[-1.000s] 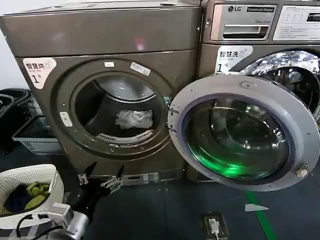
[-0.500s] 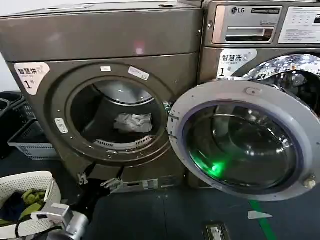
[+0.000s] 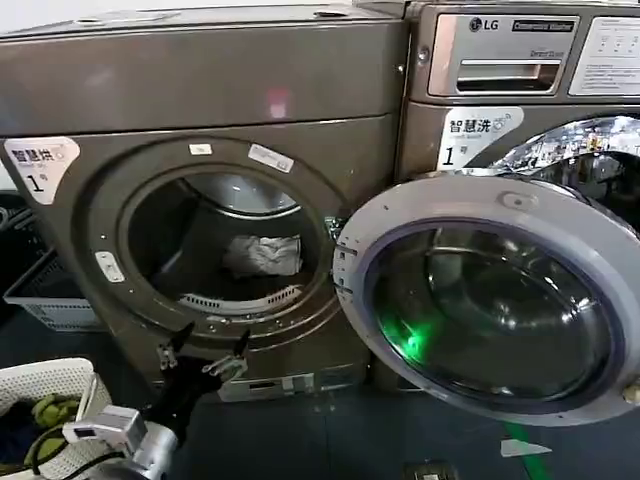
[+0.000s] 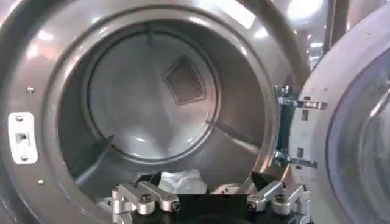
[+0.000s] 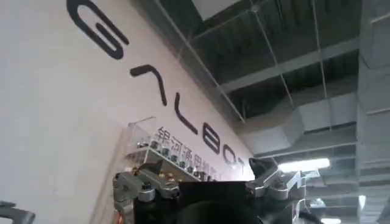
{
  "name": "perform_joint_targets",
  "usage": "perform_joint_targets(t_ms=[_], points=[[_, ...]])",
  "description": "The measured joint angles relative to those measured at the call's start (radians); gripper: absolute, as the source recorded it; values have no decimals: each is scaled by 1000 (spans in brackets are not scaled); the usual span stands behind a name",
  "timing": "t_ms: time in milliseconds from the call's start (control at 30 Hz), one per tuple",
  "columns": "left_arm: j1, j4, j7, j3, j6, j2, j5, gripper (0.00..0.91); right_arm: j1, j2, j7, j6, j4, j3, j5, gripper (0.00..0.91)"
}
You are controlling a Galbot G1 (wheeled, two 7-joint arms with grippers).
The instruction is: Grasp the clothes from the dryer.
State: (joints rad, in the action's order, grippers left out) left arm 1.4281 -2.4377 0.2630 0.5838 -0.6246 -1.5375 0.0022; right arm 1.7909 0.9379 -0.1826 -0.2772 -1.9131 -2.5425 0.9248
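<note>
Deep inside the drum of the dryer (image 3: pixel 200 190), on its floor toward the back, lies the clothes bundle (image 3: pixel 263 255), a small crumpled heap of pale fabric, far smaller than the round opening. The door (image 3: pixel 490 300) hangs swung wide to the right, so the opening is free. Low in front of the machine, just below the rim of the opening, the left gripper (image 3: pixel 204 352) points at the drum with its fingers (image 3: pixel 240 345) spread apart and holding nothing. From the left wrist camera the same left gripper (image 4: pixel 210 198) looks straight into the drum, and a pale scrap of the clothes (image 4: pixel 181 181) peeks up between its spread fingers.

The right gripper (image 5: pixel 210 182) is parked away from the work, aimed up at a wall and ceiling, fingers apart and empty.

The step in hand appears to be the approach: the left arm is lined up with the opening but not yet inside. Next, it likely needs to rise over the lower rim, reach well into the drum, come down onto the fabric with fingers kept wide, then close on a fold. The rim and the door hinge (image 4: pixel 286 128) close by look like the things to avoid.

A white basket (image 3: pixel 45 385) sits at the lower left.
</note>
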Motion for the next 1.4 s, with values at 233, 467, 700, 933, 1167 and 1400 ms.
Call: perform_joint_targets(t_ms=[233,467,700,933,1167,1400], points=[[-3,0,1,1,0,0,-2,907,-3,2,-2,0,-1,2,0,907],[-4,5,3,1,0,-2,-2,907,-2,2,-3,2,2,-1,-1,907],[-6,9,4,-1,0,-4,-2,907,0,2,-1,5,7,-5,-1,907],[-5,7,4,-1,0,-3,-2,907,2,1,-2,5,13,-11,-1,907],[-6,6,5,-2,0,-3,-2,907,10,1,-3,7,19,-24,-1,907],[-5,4,5,-3,-2,2,-2,907,10,1,-5,8,19,-24,0,907]])
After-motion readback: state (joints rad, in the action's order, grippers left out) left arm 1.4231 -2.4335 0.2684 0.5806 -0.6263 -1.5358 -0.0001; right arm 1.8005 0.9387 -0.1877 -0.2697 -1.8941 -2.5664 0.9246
